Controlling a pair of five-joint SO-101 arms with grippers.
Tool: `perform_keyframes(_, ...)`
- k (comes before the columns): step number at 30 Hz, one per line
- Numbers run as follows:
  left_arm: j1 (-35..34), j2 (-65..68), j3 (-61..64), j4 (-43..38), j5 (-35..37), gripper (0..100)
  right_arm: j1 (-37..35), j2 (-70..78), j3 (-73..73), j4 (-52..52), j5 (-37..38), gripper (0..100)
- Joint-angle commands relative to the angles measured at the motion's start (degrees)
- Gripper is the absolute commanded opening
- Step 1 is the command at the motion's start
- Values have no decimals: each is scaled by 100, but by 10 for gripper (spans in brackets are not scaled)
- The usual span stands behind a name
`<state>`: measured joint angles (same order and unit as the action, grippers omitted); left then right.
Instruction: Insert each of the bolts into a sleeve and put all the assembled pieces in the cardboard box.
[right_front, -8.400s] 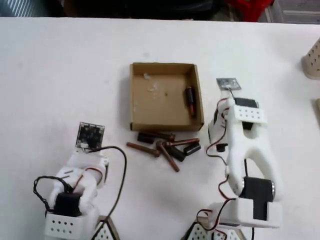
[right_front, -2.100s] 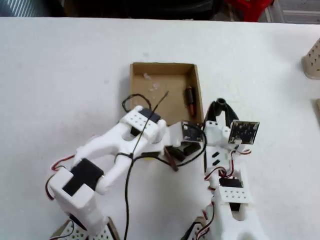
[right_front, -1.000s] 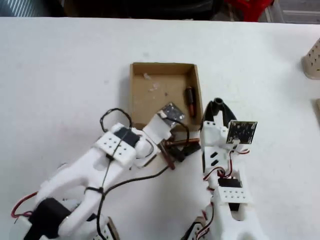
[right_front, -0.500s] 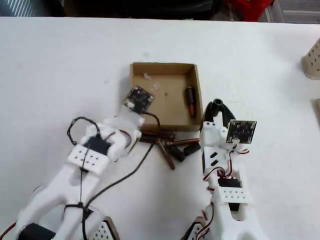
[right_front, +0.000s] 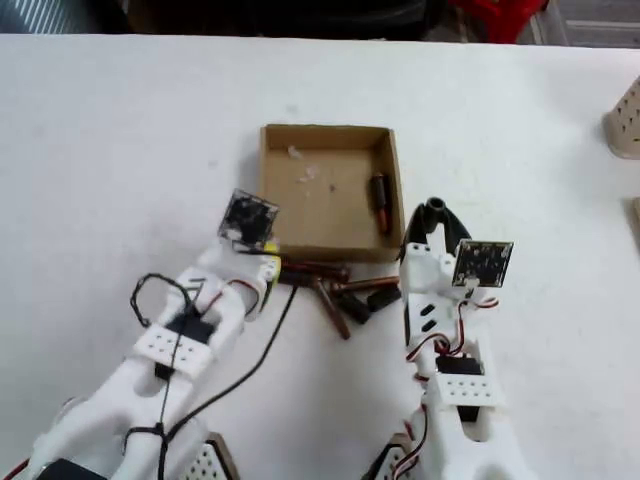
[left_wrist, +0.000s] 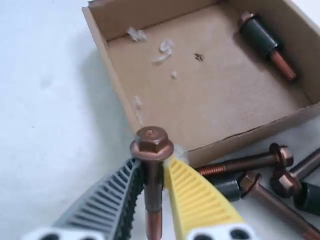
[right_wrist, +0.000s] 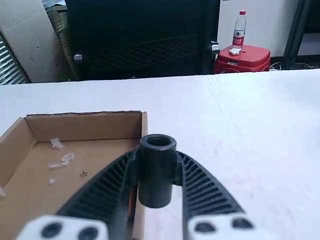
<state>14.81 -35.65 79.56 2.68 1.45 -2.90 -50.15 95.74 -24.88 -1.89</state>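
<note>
My left gripper (left_wrist: 152, 172) is shut on a copper bolt (left_wrist: 151, 150), head up between the grey and yellow fingers, just outside the cardboard box (left_wrist: 112, 80). In the high view this gripper (right_front: 270, 268) sits by the box's (right_front: 330, 131) near left corner. One assembled bolt-and-sleeve (right_front: 381, 203) (left_wrist: 262, 42) lies inside the box. Loose bolts and black sleeves (right_front: 340, 290) (left_wrist: 260, 175) are piled in front of the box. My right gripper (right_front: 432, 213) (right_wrist: 157, 180) is shut on an upright black sleeve (right_wrist: 157, 167), right of the box's near right corner.
A beige perforated object (right_front: 626, 120) stands at the table's far right edge. White table surface lies open to the left of and behind the box. Both arm bodies occupy the near side of the table.
My left arm, which had been over the pile, has drawn back to the left and toward its base with a bolt in its gripper. The right arm has stayed still for the last second.
</note>
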Motion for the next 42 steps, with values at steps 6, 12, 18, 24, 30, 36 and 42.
perform_keyframes(6,-57,-259,1196,-3754,457,22,-13,-84,35,31,-44,17)
perform_keyframes(12,-40,-268,1231,-4176,440,22,-365,-84,35,215,-26,17)
perform_keyframes(18,-48,-268,1591,-5389,457,21,-910,-84,35,233,-26,17)
perform_keyframes(24,-57,-268,1635,-5477,457,21,-1305,-84,35,233,-26,16)
perform_keyframes(30,-66,-268,1618,-5477,457,21,-1569,-75,35,189,237,16)
perform_keyframes(36,-66,-268,1609,-5477,457,21,-1684,620,18,-743,334,15)
perform_keyframes(42,-66,-268,1609,-5477,457,21,-1675,3011,9,-3793,510,15)
